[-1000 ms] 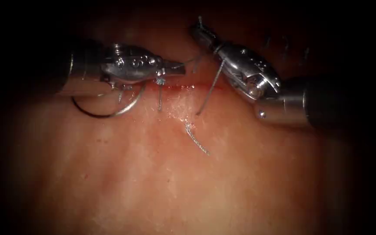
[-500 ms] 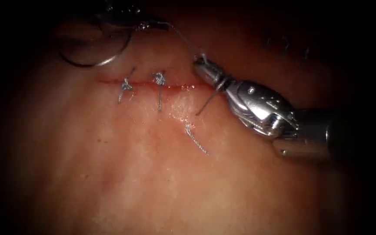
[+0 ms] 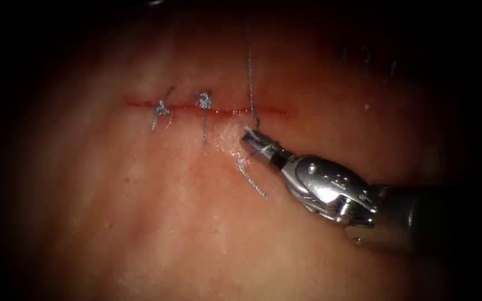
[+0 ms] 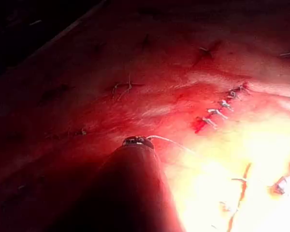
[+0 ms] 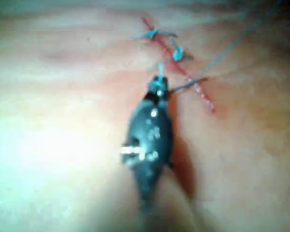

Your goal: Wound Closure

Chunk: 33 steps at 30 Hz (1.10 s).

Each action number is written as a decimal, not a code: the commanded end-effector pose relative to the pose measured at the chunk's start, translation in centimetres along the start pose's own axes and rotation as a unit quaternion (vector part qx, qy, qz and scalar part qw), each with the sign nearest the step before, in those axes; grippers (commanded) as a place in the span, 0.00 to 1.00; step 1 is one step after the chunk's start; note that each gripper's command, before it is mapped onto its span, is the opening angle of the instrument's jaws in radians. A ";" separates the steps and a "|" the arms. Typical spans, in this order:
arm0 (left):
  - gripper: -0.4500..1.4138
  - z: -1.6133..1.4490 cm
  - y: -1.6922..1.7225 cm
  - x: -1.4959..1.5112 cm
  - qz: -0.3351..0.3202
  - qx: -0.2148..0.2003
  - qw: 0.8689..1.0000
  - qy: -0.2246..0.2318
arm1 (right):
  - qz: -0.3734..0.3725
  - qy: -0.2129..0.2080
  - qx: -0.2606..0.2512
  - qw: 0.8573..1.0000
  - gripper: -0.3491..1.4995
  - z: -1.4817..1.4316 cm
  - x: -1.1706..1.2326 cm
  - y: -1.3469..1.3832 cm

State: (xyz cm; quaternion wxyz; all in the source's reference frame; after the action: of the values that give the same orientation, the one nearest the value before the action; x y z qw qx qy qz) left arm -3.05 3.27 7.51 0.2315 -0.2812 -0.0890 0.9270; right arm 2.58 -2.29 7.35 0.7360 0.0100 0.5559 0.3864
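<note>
Tissue (image 3: 196, 223) is seen across the endoscope view, with the cut (image 3: 207, 108) running as a thin red horizontal line in the upper middle of the frame. Two finished knots are tied on the cut, one (image 3: 161, 107) toward its left end and one (image 3: 204, 101) at its middle, each with short tails hanging below the line. The right tool (image 3: 252, 139) enters from the lower right of the frame, its tip just below the right part of the cut. The thread (image 3: 249, 72) is wound around the tip and is drawn straight up from the cut to the top edge of the frame. A cut end of thread (image 3: 251, 181) lies loose on the tissue below the tip. In the left wrist view the left tool (image 4: 137, 141) is seen from behind with thread leaving its tip; whether its jaws are apart or together cannot be told. The needle's position cannot be told.
</note>
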 end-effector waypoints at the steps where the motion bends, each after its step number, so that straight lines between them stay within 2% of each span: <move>1: 0.00 0.06 -0.11 0.08 0.002 0.003 1.000 0.002 | -0.001 -0.003 0.010 1.000 0.00 0.03 -0.06 -0.12; 6: 0.00 0.08 -0.35 0.19 -0.002 0.011 1.000 0.018 | -0.007 -0.007 0.024 1.000 0.00 -0.02 -0.09 -0.24; 16: 0.00 0.12 -0.81 0.30 -0.001 0.048 0.998 0.033 | -0.010 -0.009 0.047 0.999 0.00 -0.06 -0.15 -0.30; 27: 0.00 0.32 -1.07 0.52 -0.002 0.073 0.996 0.043 | -0.017 -0.014 0.088 0.996 0.00 -0.07 -0.21 -0.43; 33: 0.00 0.41 -1.19 0.51 -0.001 0.081 0.996 0.043 | -0.023 -0.027 0.108 0.994 0.00 -0.09 -0.31 -0.52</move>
State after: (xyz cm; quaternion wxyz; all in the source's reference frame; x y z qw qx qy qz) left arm -3.16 4.43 7.95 0.2588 -0.2990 -0.0055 0.9185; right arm 2.69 -2.85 7.29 0.7544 0.0861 0.5737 0.3070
